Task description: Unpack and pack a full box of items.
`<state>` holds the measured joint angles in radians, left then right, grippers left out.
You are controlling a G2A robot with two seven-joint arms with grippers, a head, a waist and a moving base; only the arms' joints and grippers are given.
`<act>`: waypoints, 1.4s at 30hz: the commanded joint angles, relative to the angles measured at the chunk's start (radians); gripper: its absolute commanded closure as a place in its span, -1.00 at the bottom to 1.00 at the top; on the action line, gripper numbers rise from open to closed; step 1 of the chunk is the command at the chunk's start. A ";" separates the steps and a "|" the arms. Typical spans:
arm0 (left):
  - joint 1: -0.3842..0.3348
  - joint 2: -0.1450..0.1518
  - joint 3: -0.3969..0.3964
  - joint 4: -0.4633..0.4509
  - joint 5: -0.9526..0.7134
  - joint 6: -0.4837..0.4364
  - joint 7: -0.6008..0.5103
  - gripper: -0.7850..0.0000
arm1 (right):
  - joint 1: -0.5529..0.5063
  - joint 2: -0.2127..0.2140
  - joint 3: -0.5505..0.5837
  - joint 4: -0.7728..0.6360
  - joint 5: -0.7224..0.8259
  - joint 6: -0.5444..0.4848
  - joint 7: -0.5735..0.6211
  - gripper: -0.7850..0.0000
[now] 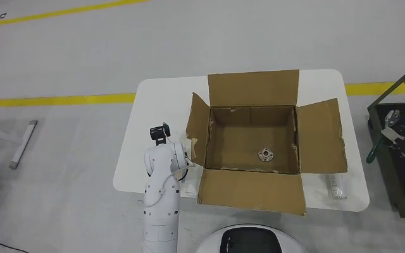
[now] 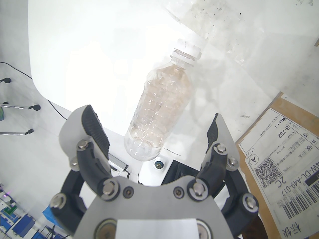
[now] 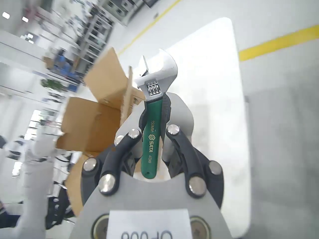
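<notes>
Left gripper (image 2: 153, 119) spread wide above a bottle (image 2: 162, 110); right gripper (image 3: 155, 111) pinching a wrench (image 3: 159, 75).
We see the clear, white-capped bottle between the left pads (image 2: 96, 128), touched by neither, its cap toward a crumpled plastic bag (image 2: 199, 13) on the white table (image 2: 87, 38). Our right gripper clamps the wrench by its green handle, steel head pointing out. From above, the cardboard box (image 1: 253, 88) sits open on the table, one small metal fitting (image 1: 264, 154) on its floor.

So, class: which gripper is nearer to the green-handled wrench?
Right. The right gripper is shut on the wrench, by its handle; the left gripper is open above a bottle lying on the table beside the box.
</notes>
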<state>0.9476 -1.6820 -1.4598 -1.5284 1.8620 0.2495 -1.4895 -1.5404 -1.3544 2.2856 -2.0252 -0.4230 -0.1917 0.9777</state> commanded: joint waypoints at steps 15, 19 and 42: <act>0.000 0.000 0.000 0.000 0.000 0.000 0.000 -1.00 | -0.004 0.044 -0.288 0.002 -0.685 0.033 0.097 1.00; 0.000 0.000 0.000 0.000 0.000 0.000 0.000 -1.00 | 0.000 0.051 -0.319 0.028 -0.740 0.036 0.119 1.00; 0.000 0.000 0.000 0.000 0.000 0.000 0.000 -1.00 | -0.044 0.071 -0.399 0.064 -0.797 0.076 0.160 0.87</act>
<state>0.9476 -1.6820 -1.4598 -1.5284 1.8620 0.2495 -1.4895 -1.5857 -1.2840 1.8892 -1.9651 -1.2204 -0.1183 1.1394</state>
